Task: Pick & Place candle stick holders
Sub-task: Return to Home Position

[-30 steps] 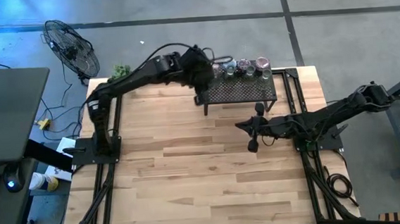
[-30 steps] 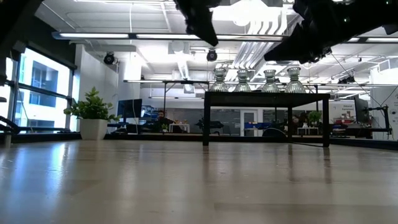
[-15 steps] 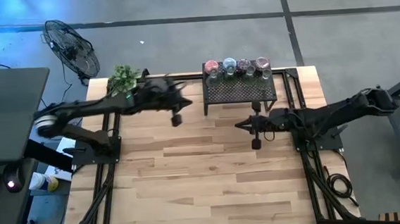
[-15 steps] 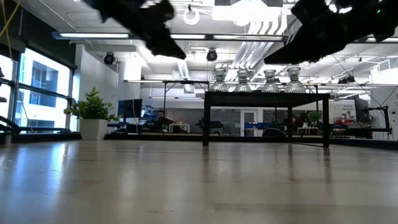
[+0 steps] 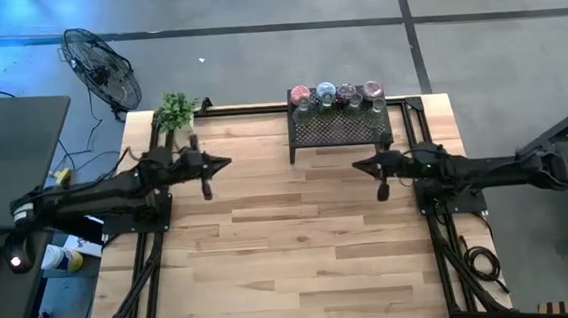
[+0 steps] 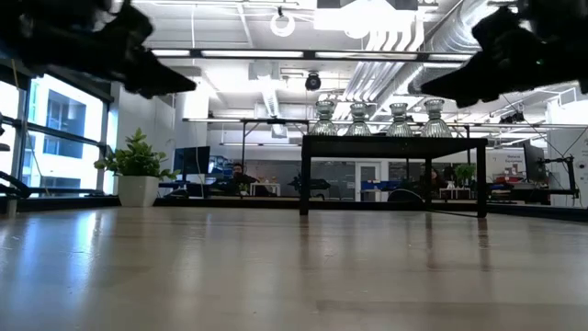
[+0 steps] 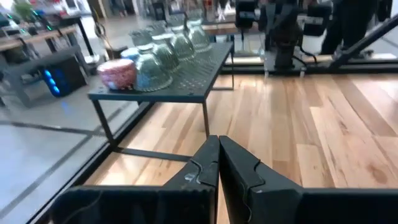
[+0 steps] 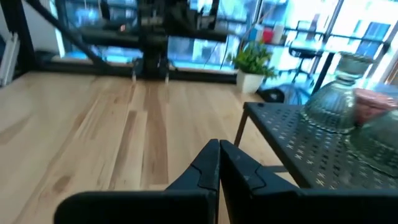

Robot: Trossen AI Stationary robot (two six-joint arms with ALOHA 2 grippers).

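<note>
Several candle stick holders [image 5: 338,95] stand in a row on top of the black mesh rack [image 5: 340,127] at the table's far edge; the low view shows them as ribbed glass shapes [image 6: 375,118]. My left gripper [image 5: 224,164] hovers level over the table's left part, shut and holding nothing, its fingertips [image 7: 217,148] pointing toward the rack [image 7: 180,87]. My right gripper [image 5: 357,163] hovers just near of the rack, also shut and holding nothing [image 8: 219,149], pointing toward the table's left. A pink holder [image 7: 118,73] stands at the row's end.
A small green potted plant [image 5: 175,111] stands at the table's far left corner. A floor fan [image 5: 102,66] is off the table behind it. Bare wood [image 5: 300,248] spans the middle and near part of the table. Metal frames [image 5: 149,229] border both sides.
My left gripper has drawn back from over the rack toward the table's left edge and come down, tipping from pointing downward to level. My right gripper has pulled a little toward the table's right edge and swung to point straighter across the table. The holders have stayed on the rack.
</note>
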